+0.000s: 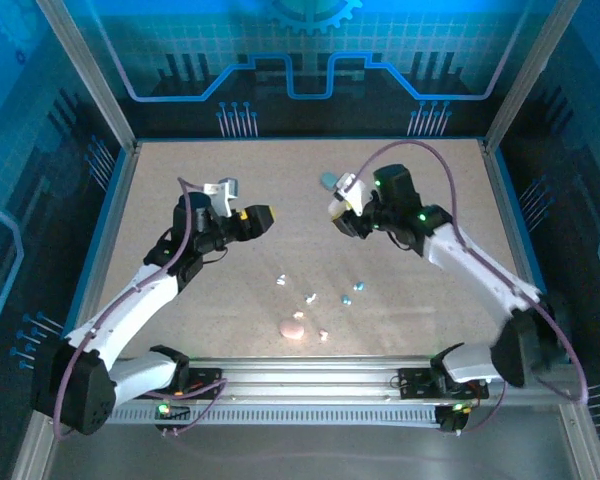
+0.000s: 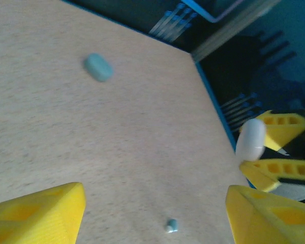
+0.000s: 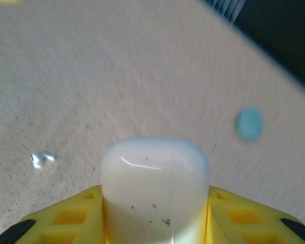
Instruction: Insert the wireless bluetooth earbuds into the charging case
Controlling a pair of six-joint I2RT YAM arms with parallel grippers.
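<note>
Step in hand: white pebble-shaped plastic charging case (image 3: 155, 173) clamped in right end effector (image 3: 155, 206). Left end effector (image 2: 155, 208) spread wide, empty. Tiny white, pink and teal plastic earbuds (image 1: 311, 297) lie scattered on table (image 1: 180, 180), well apart from case. Next move probably calls for opening lid, then a fine pinch on the matching white earbud.

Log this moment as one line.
left pincer: open, empty | right pincer: shut on white case | teal case: on table | earbuds: loose on table
</note>
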